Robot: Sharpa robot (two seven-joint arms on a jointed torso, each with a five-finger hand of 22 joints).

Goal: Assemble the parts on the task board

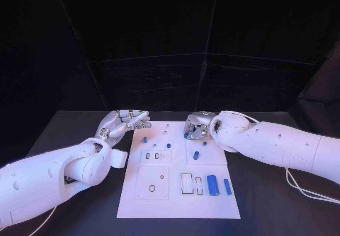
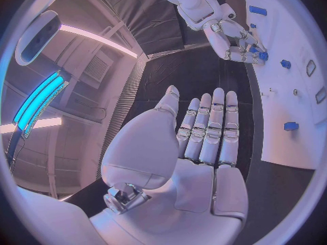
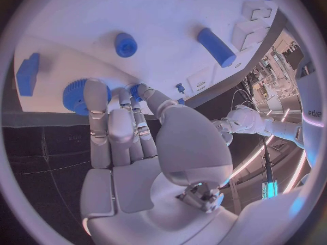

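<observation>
Head view: a white rectangular task board (image 1: 179, 196) is laid on a black table (image 1: 283, 206), with small blue parts scattered over it. The silver right hand (image 1: 197, 126) is lowered onto the board's far end, its fingertips (image 3: 139, 90) closed on a small blue toothed gear (image 3: 80, 95). The silver left hand (image 1: 124, 123) is held beside the board's far left corner, fingers straight and together, grasping nothing. Two blue cylinders (image 1: 212, 185) are seen lying near the board's right edge.

Black table (image 1: 85, 206) under the board
</observation>
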